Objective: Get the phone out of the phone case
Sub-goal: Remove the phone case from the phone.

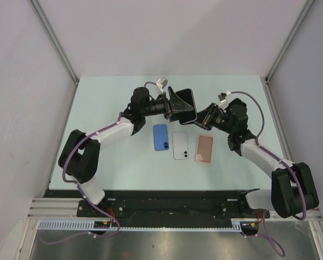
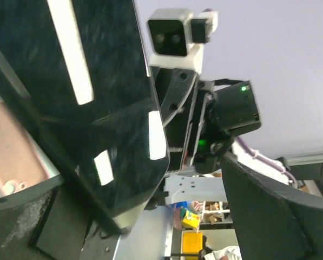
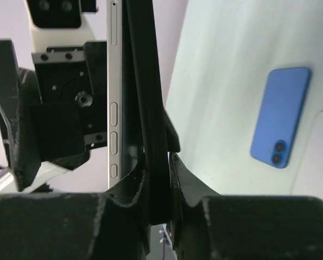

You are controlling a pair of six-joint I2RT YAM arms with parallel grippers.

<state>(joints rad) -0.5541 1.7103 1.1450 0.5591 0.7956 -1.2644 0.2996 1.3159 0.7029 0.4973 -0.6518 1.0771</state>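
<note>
While the cased handset is being held up in the air above the bench (image 1: 107,103), the separating step is being judged as under way rather than done. The left arm (image 1: 110,131) and the right arm (image 1: 258,154) are being reached in toward each other over the far middle of the bench.

The phone case (image 3: 150,97), a thin black shell seen edge-on from the right wrist, is being pinched at its lower edge by the right jaws, which are closed on it. The phone (image 3: 113,108) is being shown just beside that shell as a silver side. Whether it is fully seated or partly lifted cannot be told.

Below the pair, a blue phone (image 1: 160,137), a white phone (image 1: 180,145) and a pink phone (image 1: 205,148) are lying in a row, so any slip is being risked directly over them.

The left jaws are being held wide apart. The glossy screen is close by one finger and the other finger (image 2: 258,216) is well apart from it, so nothing is being gripped on that side.

For this step to go well, the right-hand pinch is best being kept on the shell alone, never across the silver edge. The left jaws are best being closed on the phone's bare sides, clear of the side buttons (image 3: 113,143), with one corner being freed first.
</note>
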